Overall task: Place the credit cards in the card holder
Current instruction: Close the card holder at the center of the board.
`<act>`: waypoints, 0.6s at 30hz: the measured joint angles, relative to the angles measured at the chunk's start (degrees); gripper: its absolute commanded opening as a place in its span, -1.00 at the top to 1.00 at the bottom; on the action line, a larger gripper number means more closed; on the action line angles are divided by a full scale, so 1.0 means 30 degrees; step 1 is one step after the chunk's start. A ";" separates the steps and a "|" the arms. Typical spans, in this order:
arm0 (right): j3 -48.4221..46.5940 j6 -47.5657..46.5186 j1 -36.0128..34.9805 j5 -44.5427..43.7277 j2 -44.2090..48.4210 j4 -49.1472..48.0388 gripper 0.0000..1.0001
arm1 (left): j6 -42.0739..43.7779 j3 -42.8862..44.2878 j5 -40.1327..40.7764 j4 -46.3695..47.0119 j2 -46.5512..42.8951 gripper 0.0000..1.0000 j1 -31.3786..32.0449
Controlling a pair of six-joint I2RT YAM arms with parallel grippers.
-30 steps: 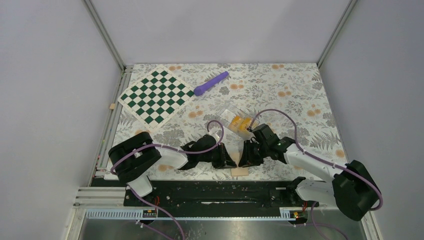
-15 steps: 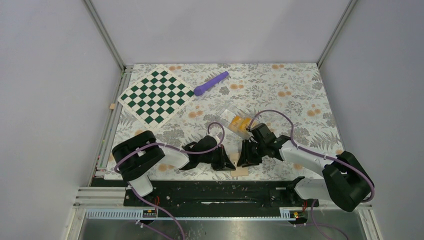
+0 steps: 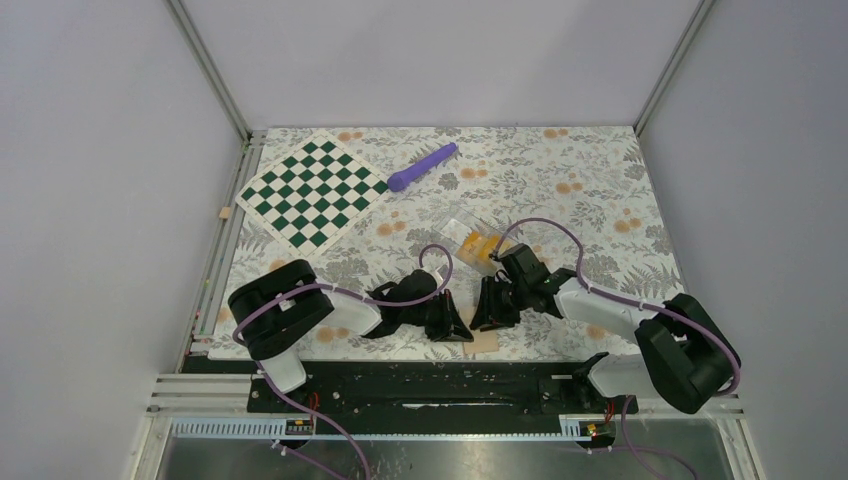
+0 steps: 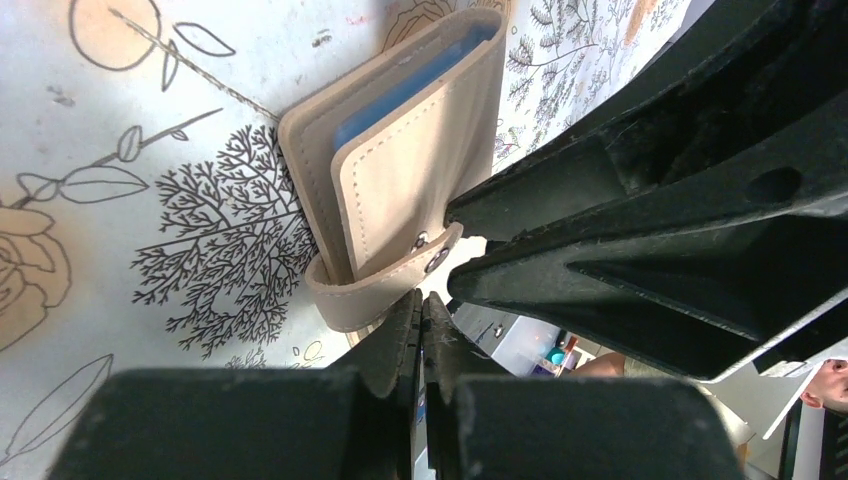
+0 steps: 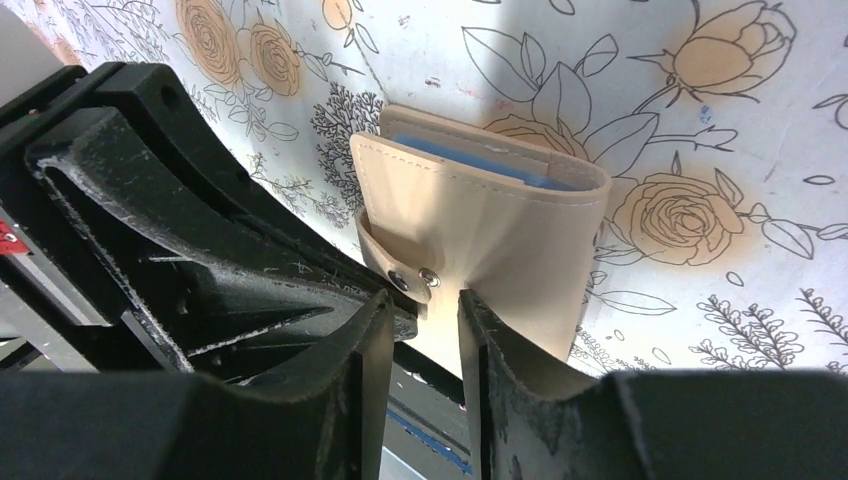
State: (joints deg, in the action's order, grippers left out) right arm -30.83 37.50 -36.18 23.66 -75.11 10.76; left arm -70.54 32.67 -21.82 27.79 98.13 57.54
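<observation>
the card holder (image 4: 400,190) lies folded on the flowered table (image 3: 560,190) near its front edge, between both grippers, with blue pockets showing at the open side. its snap strap (image 4: 370,298) sits between the slightly parted fingers of the right gripper (image 5: 418,305); i cannot tell if they pinch it. the left gripper (image 4: 419,310) is clenched, its tips at the strap's edge. the credit cards (image 3: 480,245) rest in a clear case (image 3: 460,228) farther back.
</observation>
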 measured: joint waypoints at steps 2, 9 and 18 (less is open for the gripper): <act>-0.0124 -0.0029 0.0015 0.0015 -0.0211 0.0044 0.33 | 0.0000 0.0007 -0.0015 -0.0029 0.0000 1.00 -0.0007; -0.0393 -0.0109 0.0066 0.0007 -0.0707 0.0007 0.86 | 0.0058 0.0124 -0.0036 -0.0277 0.0000 1.00 0.0000; -0.0393 -0.0073 0.0080 0.0007 -0.0699 -0.0189 1.00 | 0.0146 0.0255 -0.0073 -0.0539 -0.0007 1.00 -0.0007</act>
State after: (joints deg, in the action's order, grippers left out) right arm -32.01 37.28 -35.94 23.68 -77.21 10.20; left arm -70.11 33.43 -22.04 26.17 98.10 57.52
